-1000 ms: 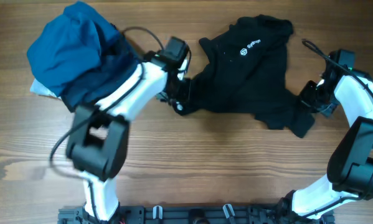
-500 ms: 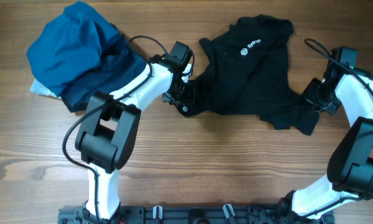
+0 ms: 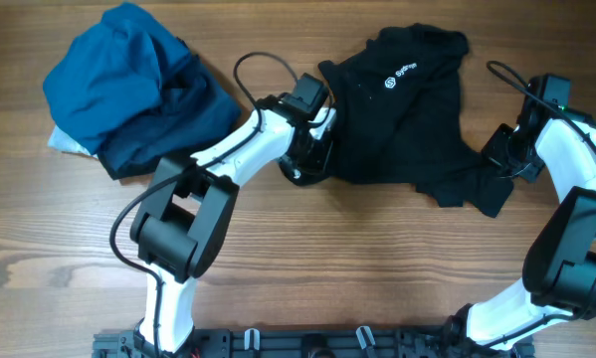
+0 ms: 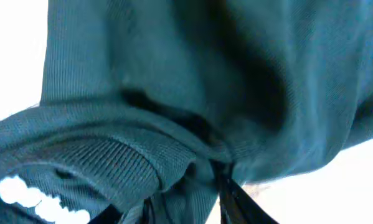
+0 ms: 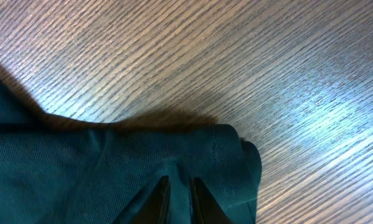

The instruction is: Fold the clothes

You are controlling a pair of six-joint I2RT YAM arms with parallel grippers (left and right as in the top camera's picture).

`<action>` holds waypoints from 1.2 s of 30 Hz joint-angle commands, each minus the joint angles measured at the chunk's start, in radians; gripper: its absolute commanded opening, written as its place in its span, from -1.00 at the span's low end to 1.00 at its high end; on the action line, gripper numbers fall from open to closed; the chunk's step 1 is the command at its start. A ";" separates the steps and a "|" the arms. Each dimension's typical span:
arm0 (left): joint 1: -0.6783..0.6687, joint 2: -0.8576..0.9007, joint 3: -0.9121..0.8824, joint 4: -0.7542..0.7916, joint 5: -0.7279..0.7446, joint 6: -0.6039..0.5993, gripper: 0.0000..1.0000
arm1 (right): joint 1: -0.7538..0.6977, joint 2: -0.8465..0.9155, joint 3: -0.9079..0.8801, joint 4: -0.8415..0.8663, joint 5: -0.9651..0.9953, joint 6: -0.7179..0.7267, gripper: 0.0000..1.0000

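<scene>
I see the black shirt [image 3: 407, 109] crumpled upper-right on the table [image 3: 377, 268], logo up. My left gripper [image 4: 187, 186] is closing on its edge, fingertips buried in folds. My right gripper [image 5: 177, 183] pinches the opposite corner. Blue bundle [image 3: 118, 85] sits well apart.

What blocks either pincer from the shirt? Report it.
Nothing visible. The left pincer is closing on the shirt at its left edge, the right pincer pinches it at its right corner; the blue bundle lies apart, far left.

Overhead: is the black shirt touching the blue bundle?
No, bare wooden table shows between the black shirt and the blue bundle.
</scene>
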 commanded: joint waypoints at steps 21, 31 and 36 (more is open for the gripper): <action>0.301 -0.446 0.008 -0.301 -0.200 -0.058 -0.92 | 0.002 -0.005 0.032 -0.021 -0.645 -0.246 -0.23; 0.286 -0.455 0.009 -0.256 -0.200 -0.059 -0.92 | 0.467 0.003 -0.127 -0.166 -0.499 -0.274 0.25; 0.287 -0.482 0.009 -0.249 -0.200 -0.058 -0.92 | 0.600 0.003 -0.179 -0.131 -0.523 -0.299 -0.15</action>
